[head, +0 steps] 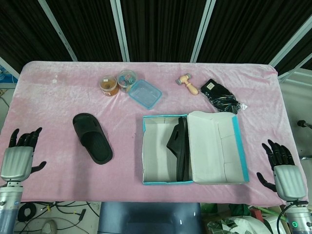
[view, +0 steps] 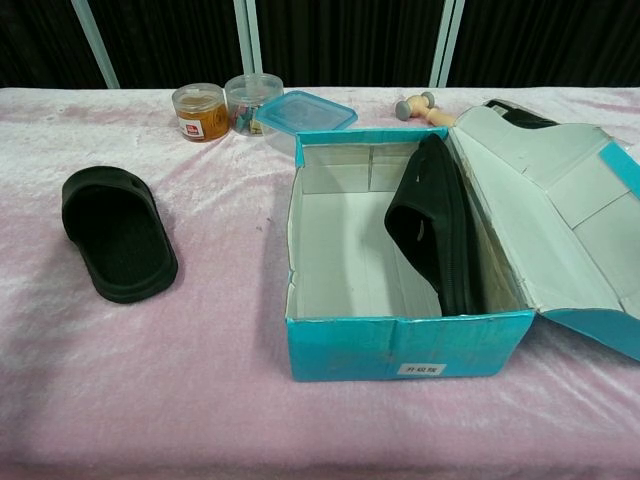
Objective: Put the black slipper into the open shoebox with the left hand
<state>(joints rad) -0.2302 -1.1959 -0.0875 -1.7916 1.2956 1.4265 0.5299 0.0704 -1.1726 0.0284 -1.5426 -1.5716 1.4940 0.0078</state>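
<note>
A black slipper (head: 92, 138) lies flat on the pink cloth, left of the open teal shoebox (head: 155, 182); the chest view shows that slipper (view: 118, 233) and the shoebox (view: 410, 345) too. Another black slipper (head: 179, 145) leans on edge inside the box against its right wall. My left hand (head: 18, 158) hovers at the table's near left edge, fingers spread, holding nothing, well left of the loose slipper. My right hand (head: 282, 171) is off the near right corner, also spread and empty. Neither hand shows in the chest view.
At the back stand two small jars (head: 109, 85) (head: 126, 79) and a blue-lidded container (head: 145, 93). A wooden toy mallet (head: 189, 84) and a black bag (head: 221, 96) lie at the back right. The box lid (head: 214, 146) lies open to the right.
</note>
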